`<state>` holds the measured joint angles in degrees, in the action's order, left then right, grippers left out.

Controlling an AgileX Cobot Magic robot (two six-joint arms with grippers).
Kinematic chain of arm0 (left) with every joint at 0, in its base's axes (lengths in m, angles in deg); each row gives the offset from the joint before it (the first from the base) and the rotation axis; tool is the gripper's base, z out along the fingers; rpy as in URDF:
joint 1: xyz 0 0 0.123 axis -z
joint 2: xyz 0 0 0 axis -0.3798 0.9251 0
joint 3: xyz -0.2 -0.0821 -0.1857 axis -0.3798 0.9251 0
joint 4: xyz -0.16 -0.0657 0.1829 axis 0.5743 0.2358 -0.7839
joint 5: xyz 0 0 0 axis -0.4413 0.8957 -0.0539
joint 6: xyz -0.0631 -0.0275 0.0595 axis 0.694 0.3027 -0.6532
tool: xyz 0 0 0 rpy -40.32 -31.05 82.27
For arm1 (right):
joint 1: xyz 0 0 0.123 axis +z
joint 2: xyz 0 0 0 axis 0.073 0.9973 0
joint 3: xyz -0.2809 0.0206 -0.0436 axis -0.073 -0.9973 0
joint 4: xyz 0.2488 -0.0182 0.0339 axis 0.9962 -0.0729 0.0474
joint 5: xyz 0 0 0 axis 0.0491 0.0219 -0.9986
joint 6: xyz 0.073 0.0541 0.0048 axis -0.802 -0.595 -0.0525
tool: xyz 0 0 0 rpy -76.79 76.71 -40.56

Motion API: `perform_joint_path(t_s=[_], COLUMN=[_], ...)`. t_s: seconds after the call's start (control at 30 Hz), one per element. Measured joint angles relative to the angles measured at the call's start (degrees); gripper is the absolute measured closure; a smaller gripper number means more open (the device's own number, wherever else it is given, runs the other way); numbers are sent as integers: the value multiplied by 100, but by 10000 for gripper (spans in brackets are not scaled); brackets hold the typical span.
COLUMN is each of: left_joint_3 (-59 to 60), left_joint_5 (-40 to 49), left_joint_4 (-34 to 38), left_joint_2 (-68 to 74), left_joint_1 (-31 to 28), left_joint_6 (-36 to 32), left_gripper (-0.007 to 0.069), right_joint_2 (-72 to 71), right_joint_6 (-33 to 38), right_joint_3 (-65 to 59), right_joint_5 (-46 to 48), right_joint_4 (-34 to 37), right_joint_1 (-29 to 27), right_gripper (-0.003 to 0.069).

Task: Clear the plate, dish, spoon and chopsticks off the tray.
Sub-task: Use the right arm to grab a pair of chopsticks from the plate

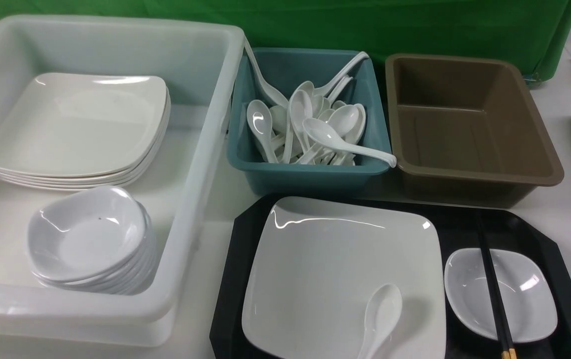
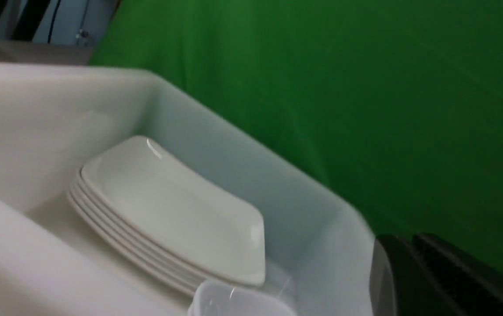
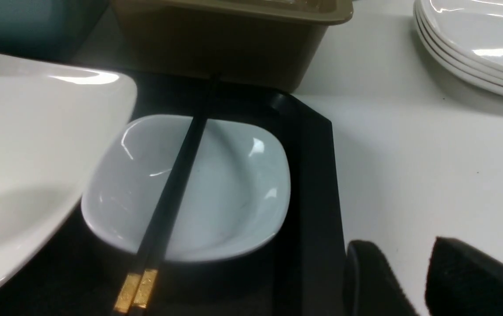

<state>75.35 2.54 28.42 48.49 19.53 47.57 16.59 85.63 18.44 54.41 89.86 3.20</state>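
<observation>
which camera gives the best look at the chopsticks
The right wrist view: the chopsticks appear close and large, lying side by side across the dish, gold end caps clear. The front view shows them smaller, with the end caps at the picture's bottom edge. The left wrist view does not show them at all.

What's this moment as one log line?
tray: nothing cleared; spoon on plate; chopsticks across dish; left gripper shut; right gripper open, empty

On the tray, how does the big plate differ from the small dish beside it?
The plate is far wider and flatter; the dish is small and deeper. The plate carries the spoon; the dish has the chopsticks lying across it. The plate sits left on the tray, the dish right. Both are glossy white rounded squares.
</observation>
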Motion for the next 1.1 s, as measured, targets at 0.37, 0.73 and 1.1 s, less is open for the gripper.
perform_joint_path(t_s=[0.37,0.73,1.1], left_joint_3=[-1439,-3791,-4115], left_joint_5=[2186,4418,3940], left_joint_4=[-815,-110,-56], left_joint_2=[503,4074,5242], left_joint_1=[258,1106,2253], left_joint_6=[156,-2085,-2535], left_gripper=[608,608,608], right_joint_2=[0,0,0], right_joint_6=[0,4,-1905], right_joint_3=[0,0,0], right_joint_5=[0,0,-1065], right_joint_4=[0,0,834], right_joint_1=[0,0,0], right_gripper=[417,417,417])
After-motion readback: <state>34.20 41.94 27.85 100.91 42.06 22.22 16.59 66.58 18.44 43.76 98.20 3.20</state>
